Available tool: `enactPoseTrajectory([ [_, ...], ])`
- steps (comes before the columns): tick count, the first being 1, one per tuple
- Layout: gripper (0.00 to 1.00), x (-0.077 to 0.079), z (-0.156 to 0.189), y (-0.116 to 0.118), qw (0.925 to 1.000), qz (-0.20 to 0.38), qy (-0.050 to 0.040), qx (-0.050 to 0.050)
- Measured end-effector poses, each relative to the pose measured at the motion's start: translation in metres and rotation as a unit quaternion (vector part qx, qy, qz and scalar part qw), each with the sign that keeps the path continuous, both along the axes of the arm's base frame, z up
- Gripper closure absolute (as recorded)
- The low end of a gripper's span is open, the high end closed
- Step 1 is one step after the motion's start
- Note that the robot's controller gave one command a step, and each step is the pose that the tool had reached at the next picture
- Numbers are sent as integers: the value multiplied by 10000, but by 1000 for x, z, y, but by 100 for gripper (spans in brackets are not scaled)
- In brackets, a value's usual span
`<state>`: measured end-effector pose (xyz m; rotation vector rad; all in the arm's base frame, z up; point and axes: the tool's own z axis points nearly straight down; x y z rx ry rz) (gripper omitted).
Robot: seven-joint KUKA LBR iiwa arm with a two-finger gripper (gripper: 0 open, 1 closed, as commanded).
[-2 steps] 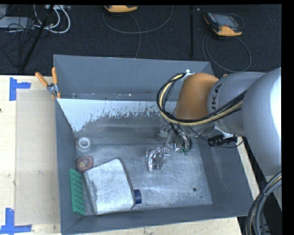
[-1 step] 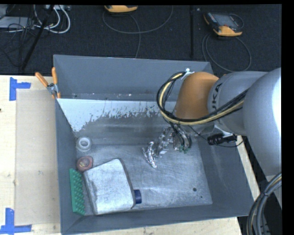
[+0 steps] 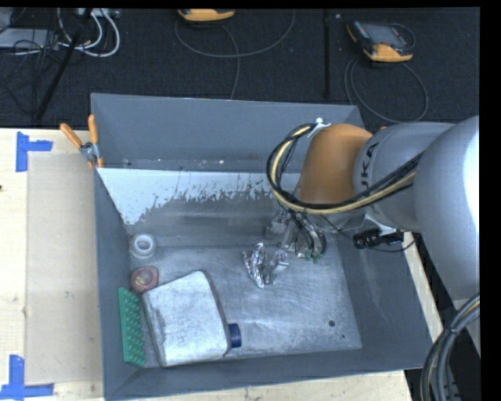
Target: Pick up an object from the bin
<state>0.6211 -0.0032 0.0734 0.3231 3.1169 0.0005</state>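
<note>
A dark, speckled floor (image 3: 156, 66) runs along the top. Thin black cables (image 3: 238, 77) lie on it in loose loops, 1 near the middle and 1 toward the right. 2 orange-and-black devices rest there, 1 at the top edge (image 3: 205, 12) and 1 further right (image 3: 381, 39). In the top left corner lies a tangle of white and dark cords (image 3: 98, 31), and beside it a dark rod (image 3: 56, 70) slants across the floor.
</note>
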Motion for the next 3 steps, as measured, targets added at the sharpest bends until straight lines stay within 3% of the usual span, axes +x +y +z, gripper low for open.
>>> enactPoseTrajectory([
  [1, 0, -6, 0, 39, 9995, 321, -10, -14],
  [2, 100, -5, 2, 40, 9995, 331, -10, -1],
  [3, 100, -58, 175, -19, 9668, 2555, 9, -19],
])
